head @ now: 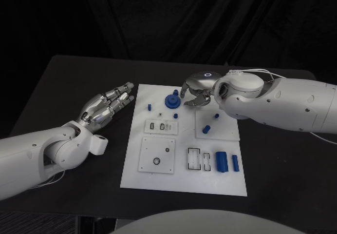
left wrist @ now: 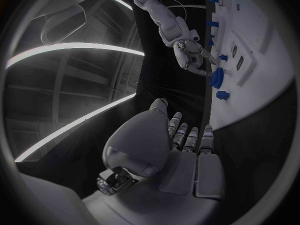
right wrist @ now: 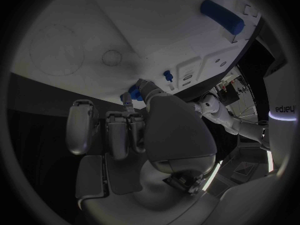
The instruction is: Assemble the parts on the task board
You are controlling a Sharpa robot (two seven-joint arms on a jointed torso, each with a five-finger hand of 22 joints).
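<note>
so the black table [head: 84,83] is the biggest thing here, and the white task board [head: 184,183] lies flat in the middle of it, running from near to far.

right arm [head: 295,105] comes in from the right and bends over the far end of the board. the right hand [head: 196,95] hangs there with its fingers curled down, right next to the big round blue part [head: 171,100] that stands at the far end. from the right wrist view a fingertip [right wrist: 141,85] looks like it's up against a blue piece [right wrist: 134,92], but i honestly can't tell whether it's actually holding anything or just touching.

left arm [head: 42,151] comes in from the left. the left hand [head: 105,106] sits just off the board's left edge, fingers straight and a bit apart, nothing in it.

on the board: a square plate with a small ring hole [head: 157,155] on the near left, a slotted block [head: 162,127] farther up the middle, and two rectangular slots [head: 198,159] to the right of the square plate. right of those lie a long blue bar [head: 221,162] and a thinner blue bar [head: 235,163], side by side. a small blue peg [head: 206,129] and a smaller one [head: 216,116] sit on the right side, another little peg [head: 149,107] on the far left.
</note>
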